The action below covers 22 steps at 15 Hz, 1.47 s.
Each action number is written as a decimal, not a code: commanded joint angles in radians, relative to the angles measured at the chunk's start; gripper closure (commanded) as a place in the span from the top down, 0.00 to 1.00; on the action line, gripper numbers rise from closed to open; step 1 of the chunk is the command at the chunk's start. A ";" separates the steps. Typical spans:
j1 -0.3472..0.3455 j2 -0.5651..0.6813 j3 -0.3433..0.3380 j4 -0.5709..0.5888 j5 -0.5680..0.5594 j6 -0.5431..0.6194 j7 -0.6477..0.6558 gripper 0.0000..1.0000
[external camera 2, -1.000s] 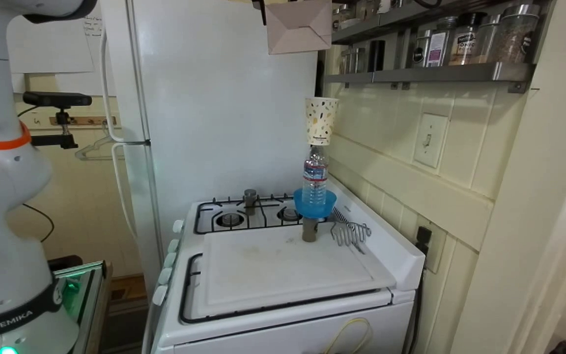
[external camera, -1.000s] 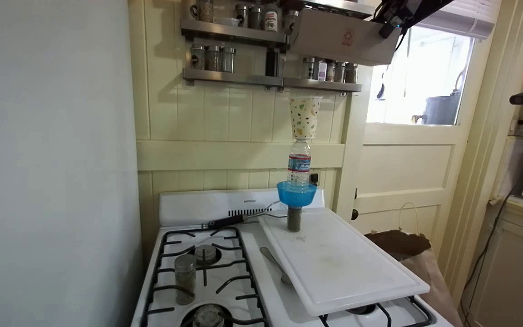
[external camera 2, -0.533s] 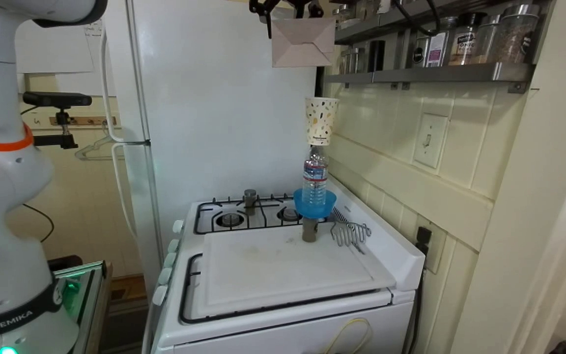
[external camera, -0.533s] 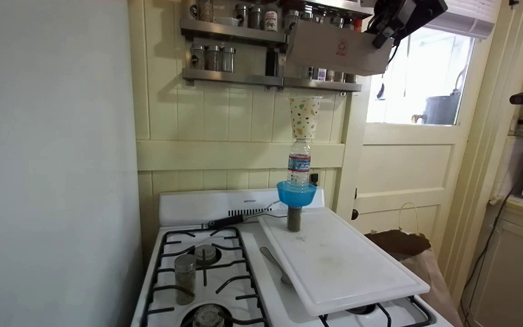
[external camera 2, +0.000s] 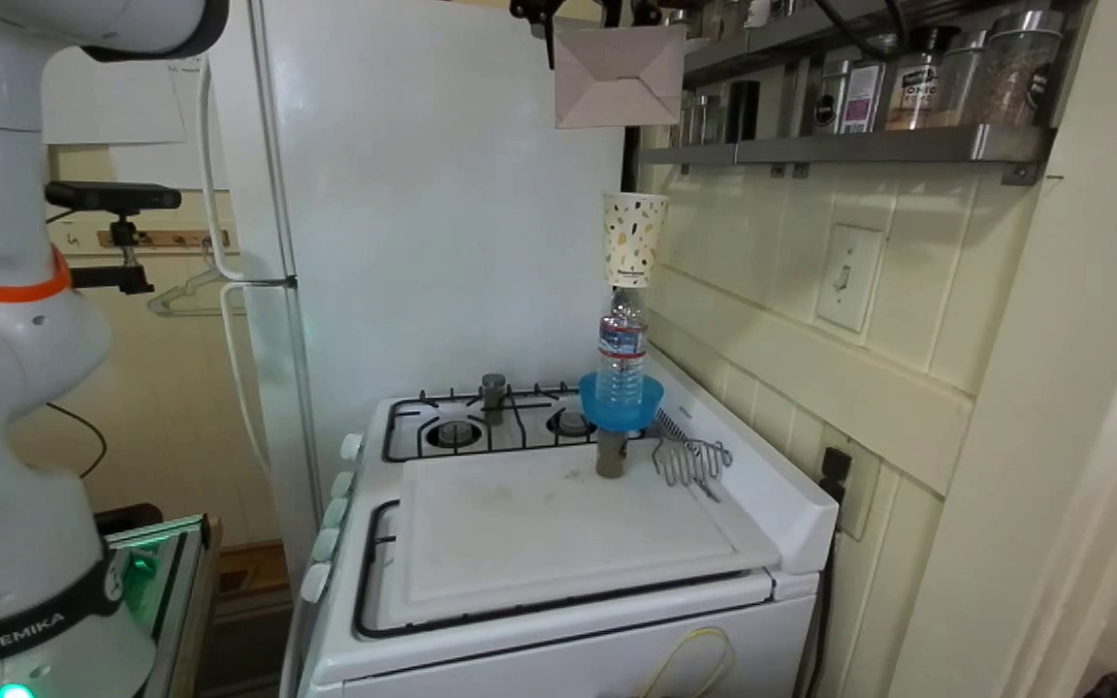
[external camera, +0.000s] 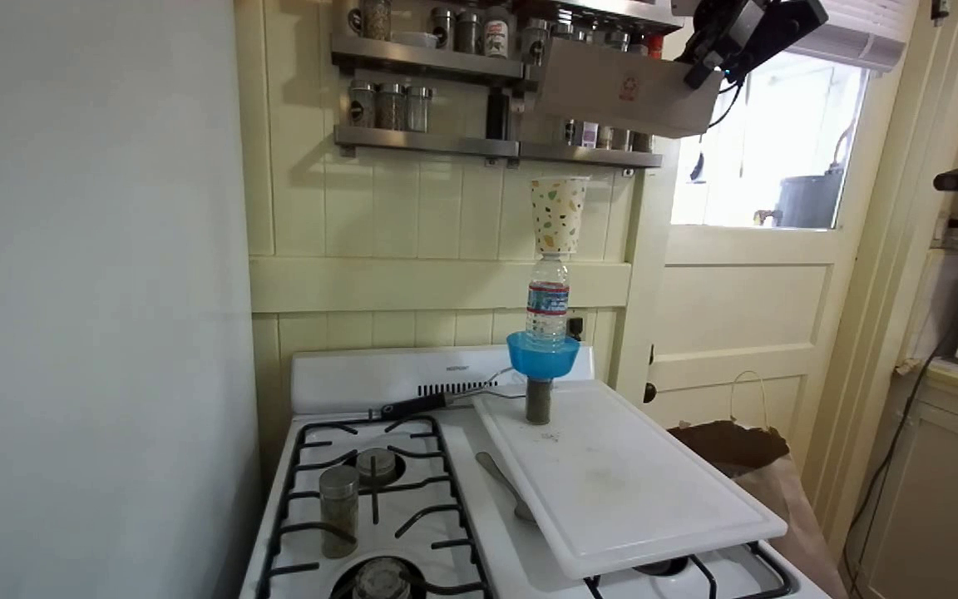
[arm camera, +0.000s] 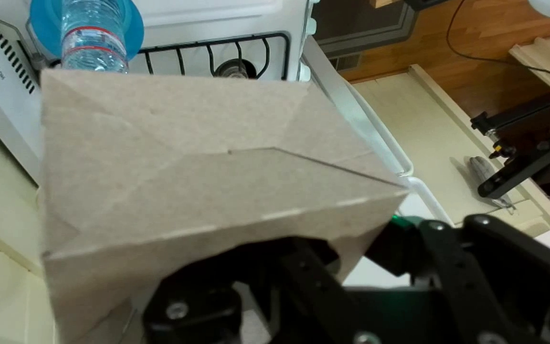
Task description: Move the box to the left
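Note:
The box is a plain brown-grey cardboard box [external camera: 624,87] with a small red recycling mark, and it hangs tilted in the air in front of the spice shelves. Its folded end face [external camera 2: 620,78] shows at the top of an exterior view. In the wrist view the box [arm camera: 198,143] fills the middle. My black gripper [arm camera: 351,243] is shut on the box's near edge, one finger on each side. The gripper also shows at the box's right end in an exterior view [external camera: 699,73]. The fingertips are partly hidden by the box.
A stack below the box has a spotted paper cup [external camera: 559,215], water bottle [external camera: 547,299], blue bowl [external camera: 543,356] and jar [external camera: 539,403] on a white board [external camera: 629,482] over the stove. Metal shelves with jars [external camera 2: 869,145] run along the wall. A fridge [external camera 2: 452,213] stands alongside.
The box and gripper have come down from the top edge, then shifted slightly to the right in an exterior view. The box stays in the grip. The stack has not moved.

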 commanded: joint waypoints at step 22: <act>0.061 -0.456 0.074 -0.486 -0.138 0.099 -0.121 0.00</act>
